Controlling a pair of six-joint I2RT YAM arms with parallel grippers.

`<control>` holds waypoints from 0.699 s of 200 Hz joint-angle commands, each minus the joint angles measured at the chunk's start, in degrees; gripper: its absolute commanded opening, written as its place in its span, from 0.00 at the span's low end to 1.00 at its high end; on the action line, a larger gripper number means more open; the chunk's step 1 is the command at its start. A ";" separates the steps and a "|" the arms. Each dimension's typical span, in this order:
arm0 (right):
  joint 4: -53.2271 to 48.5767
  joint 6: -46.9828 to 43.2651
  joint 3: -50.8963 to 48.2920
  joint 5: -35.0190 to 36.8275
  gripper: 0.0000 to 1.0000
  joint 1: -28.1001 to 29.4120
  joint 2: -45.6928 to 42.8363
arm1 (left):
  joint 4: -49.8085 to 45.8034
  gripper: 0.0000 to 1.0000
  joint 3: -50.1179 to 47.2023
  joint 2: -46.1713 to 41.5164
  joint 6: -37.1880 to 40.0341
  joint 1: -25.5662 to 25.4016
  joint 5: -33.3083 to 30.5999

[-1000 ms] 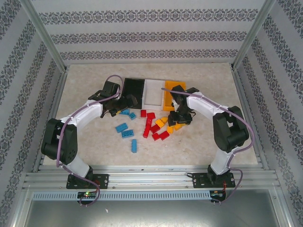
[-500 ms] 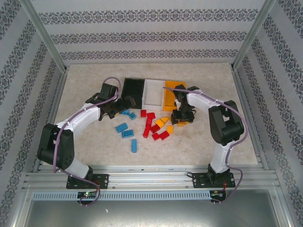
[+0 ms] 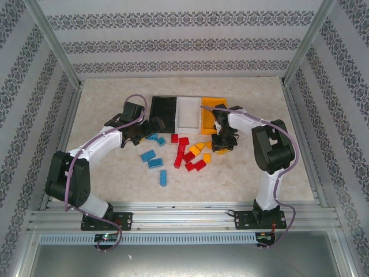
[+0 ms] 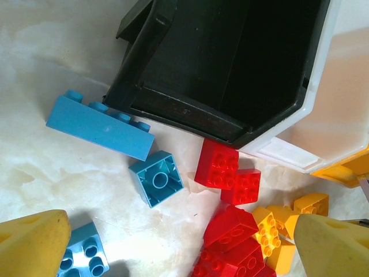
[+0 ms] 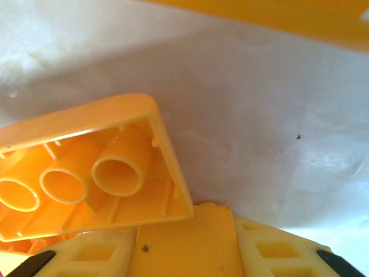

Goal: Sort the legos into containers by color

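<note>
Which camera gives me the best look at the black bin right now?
Left wrist: the black bin is close, with its near wall and dark interior plain, though cropped at the frame's top. Top external shows the bin nearly whole, but small and far.

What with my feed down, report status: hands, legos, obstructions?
Left hand open, over blue legos by black bin. Right hand at an upturned orange-yellow lego, grip unclear. Red pile close alongside; orange bin just beyond.
</note>
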 commanded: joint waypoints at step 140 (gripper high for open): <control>-4.26 5.63 17.76 0.20 0.33 -1.18 -4.43 | -0.27 1.00 0.48 -0.66 1.77 -1.11 -0.01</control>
